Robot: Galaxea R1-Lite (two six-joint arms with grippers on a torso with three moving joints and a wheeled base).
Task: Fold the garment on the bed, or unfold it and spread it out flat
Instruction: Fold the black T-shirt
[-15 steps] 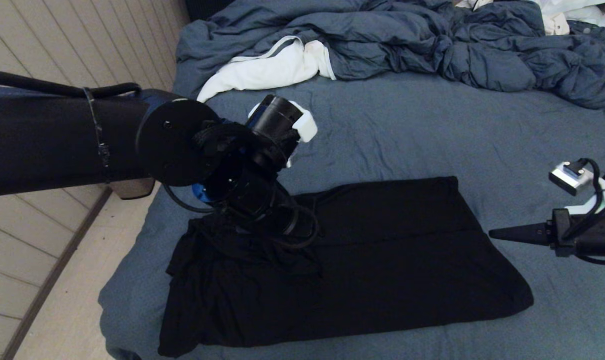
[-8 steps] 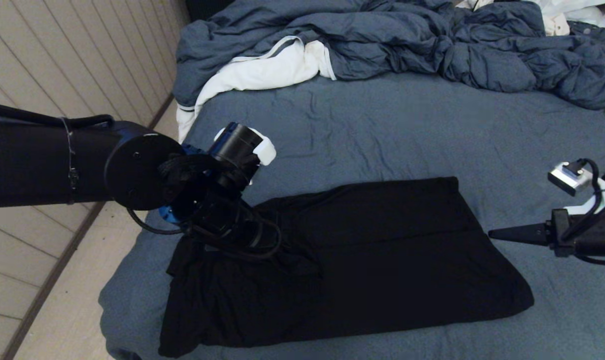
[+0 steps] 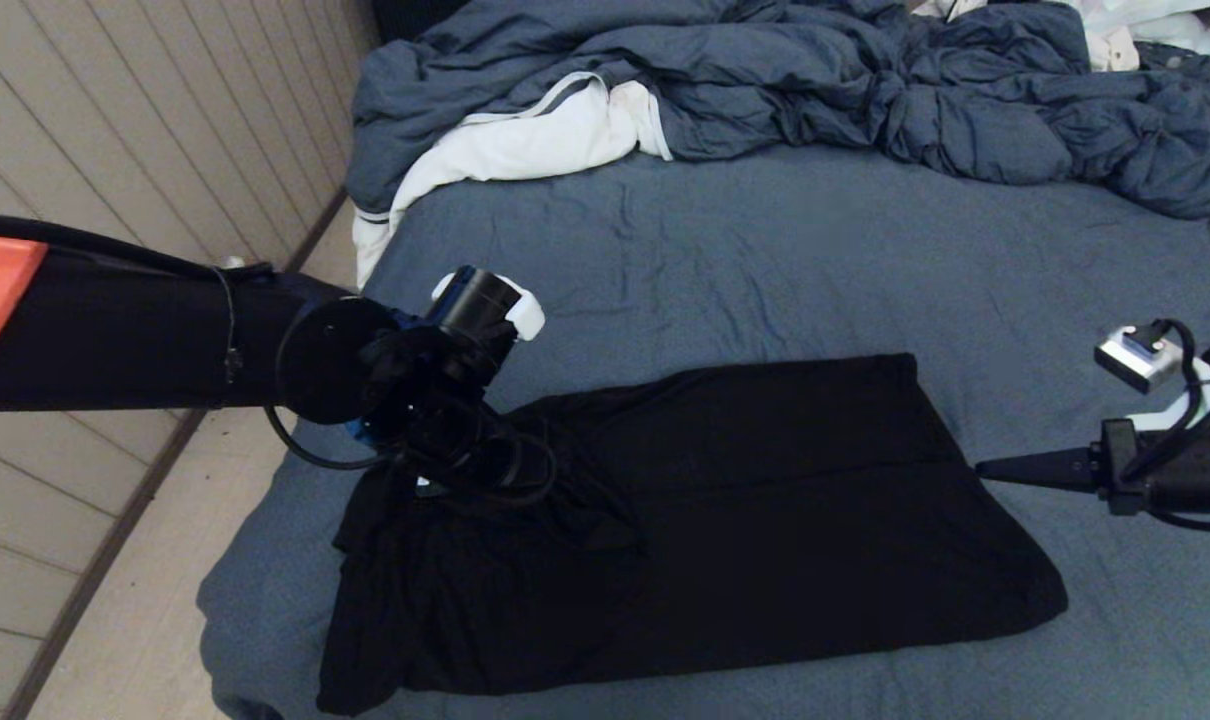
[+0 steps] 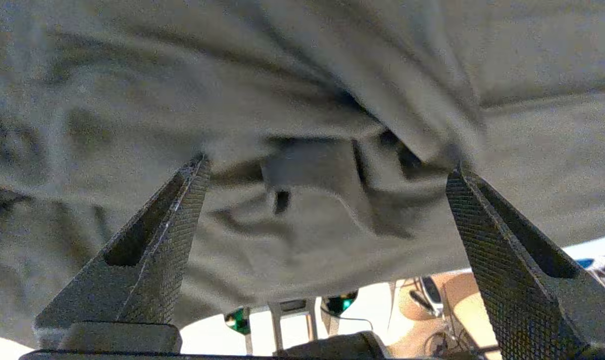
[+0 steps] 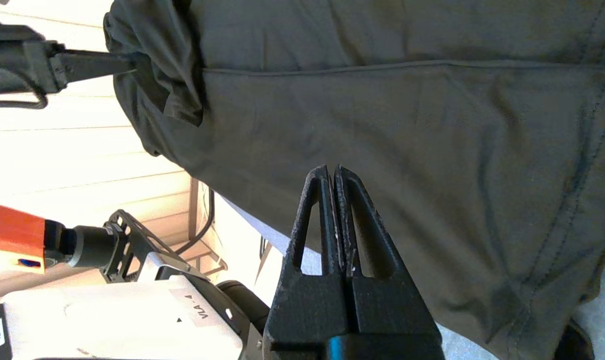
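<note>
Left gripper (image 4: 327, 167) spread wide over bunched end of large black cotton T-shirt (image 3: 725, 520) lying on blue-grey bed sheet (image 3: 825, 270), gripping nothing. Right gripper (image 5: 334, 172) pinched empty, parked beside hem. Risk: closing catches single layer, fold drags crooked.

Pale panelled wall (image 3: 145, 130) left; light floor (image 3: 135, 620) below.
</note>
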